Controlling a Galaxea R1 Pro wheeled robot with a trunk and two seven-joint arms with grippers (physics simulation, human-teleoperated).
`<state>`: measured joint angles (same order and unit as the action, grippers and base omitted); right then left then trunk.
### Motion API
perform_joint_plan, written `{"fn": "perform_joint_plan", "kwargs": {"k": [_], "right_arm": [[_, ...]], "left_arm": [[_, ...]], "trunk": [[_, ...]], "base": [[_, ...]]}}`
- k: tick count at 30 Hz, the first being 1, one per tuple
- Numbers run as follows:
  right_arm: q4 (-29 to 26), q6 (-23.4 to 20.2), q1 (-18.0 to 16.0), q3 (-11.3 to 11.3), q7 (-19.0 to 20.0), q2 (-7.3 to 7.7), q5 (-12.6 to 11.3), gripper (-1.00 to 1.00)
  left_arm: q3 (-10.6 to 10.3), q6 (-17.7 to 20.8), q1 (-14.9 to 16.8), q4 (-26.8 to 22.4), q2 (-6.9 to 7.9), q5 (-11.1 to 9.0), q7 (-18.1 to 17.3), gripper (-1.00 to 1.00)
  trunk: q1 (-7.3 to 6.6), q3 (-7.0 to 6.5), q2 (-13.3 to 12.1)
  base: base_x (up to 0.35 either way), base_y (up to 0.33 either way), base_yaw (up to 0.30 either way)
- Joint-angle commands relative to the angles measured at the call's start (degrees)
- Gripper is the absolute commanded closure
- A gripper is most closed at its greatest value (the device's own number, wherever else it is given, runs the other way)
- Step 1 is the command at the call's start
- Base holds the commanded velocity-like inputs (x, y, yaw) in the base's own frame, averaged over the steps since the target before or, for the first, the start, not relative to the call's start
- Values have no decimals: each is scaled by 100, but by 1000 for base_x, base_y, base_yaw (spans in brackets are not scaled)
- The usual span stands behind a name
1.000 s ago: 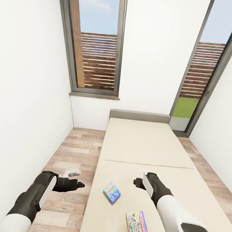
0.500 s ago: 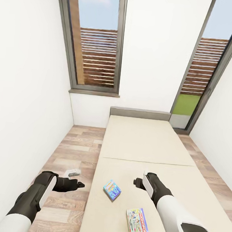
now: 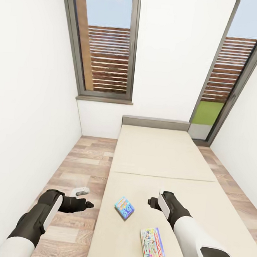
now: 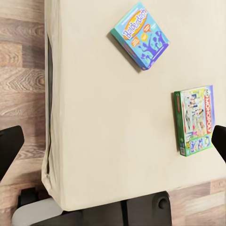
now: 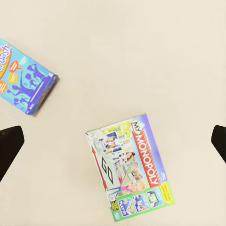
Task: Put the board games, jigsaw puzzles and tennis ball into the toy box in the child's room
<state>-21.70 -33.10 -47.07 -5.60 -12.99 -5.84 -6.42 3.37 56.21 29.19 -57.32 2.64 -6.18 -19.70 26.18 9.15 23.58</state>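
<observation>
From the head camera, a white-walled room with wood-plank floor [image 3: 83, 159] holds a beige-covered bed [image 3: 161, 158]; a small blue square game box [image 3: 124, 207] and a longer white-green game box [image 3: 154, 249] lie there. Left claw [image 3: 86, 205]: grip unclear. Right wrist camera: right claw [image 5: 113, 146] released above both boxes.

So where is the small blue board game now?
In the head view, the small blue board game lies flat on the bed, near its left edge, beside the white-green board game.

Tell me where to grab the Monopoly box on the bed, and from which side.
Grip the Monopoly box across its narrow width, pinching the two long edges from straight above. It lies flat on the bed, long and thin, and the right tool is open above it.
</observation>
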Motion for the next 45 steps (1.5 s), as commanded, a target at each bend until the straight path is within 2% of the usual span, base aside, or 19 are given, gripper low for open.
{"fn": "perform_joint_plan", "kwargs": {"k": [1, 18, 21, 23, 24, 26, 27, 29, 31, 33, 36, 45], "right_arm": [[-10, -14, -4, -20, -46, -4, -61, -100], [-12, 77, -4, -12, -79, -4, -15, -100], [-16, 98, -4, -7, -80, -4, 3, -100], [-17, 140, -4, 3, -81, -4, 14, -100], [-16, 210, -4, 10, -81, -6, 21, -100], [-9, 295, -4, 15, -83, -9, 32, -100], [0, 376, -4, 22, -85, -12, 40, -100], [6, 436, -4, 26, -87, -16, 45, -100], [12, 503, -4, 32, -87, -19, 50, -100], [14, 530, -4, 34, -88, -21, 51, -100], [16, 549, -4, 33, -83, -22, 53, -100], [15, 558, -4, 33, -82, -22, 46, -100]], "left_arm": [[6, 39, 5, -3, 0, -50, 18, -100], [22, 92, -1, -31, 29, -98, -129, -100], [39, 107, -1, -43, 83, -106, -464, -100], [44, 113, -1, -47, 178, -105, -951, -100], [46, 115, -1, -49, 263, -104, -1377, -100], [45, 113, -1, -50, 356, -99, -1842, -100], [43, 103, -1, -50, 458, -94, -2315, -100], [43, 88, -3, -51, 560, -88, -2773, -100], [38, 65, -6, -51, 744, -76, -3550, -100], [44, 52, -8, -51, 840, -69, -3977, -100], [54, 43, -9, -48, 919, -57, -4360, -100], [62, 33, -10, -40, 954, -54, -4541, -100]], "trunk": [[3, 22, 13], [3, 183, 13], [3, 212, 13], [3, 231, 13], [3, 240, 13], [3, 259, 13], [3, 269, 13], [3, 288, 13], [3, 307, 13], [3, 326, 13], [3, 354, 13], [3, 440, 13]], "base": [[0, 0, 0], [0, 0, 0], [0, 0, 0], [0, 0, 0], [0, 0, 0], [0, 0, 0], [0, 0, 0], [0, 0, 0], [0, 0, 0], [0, 0, 0], [0, 0, 0], [0, 0, 0]]}}
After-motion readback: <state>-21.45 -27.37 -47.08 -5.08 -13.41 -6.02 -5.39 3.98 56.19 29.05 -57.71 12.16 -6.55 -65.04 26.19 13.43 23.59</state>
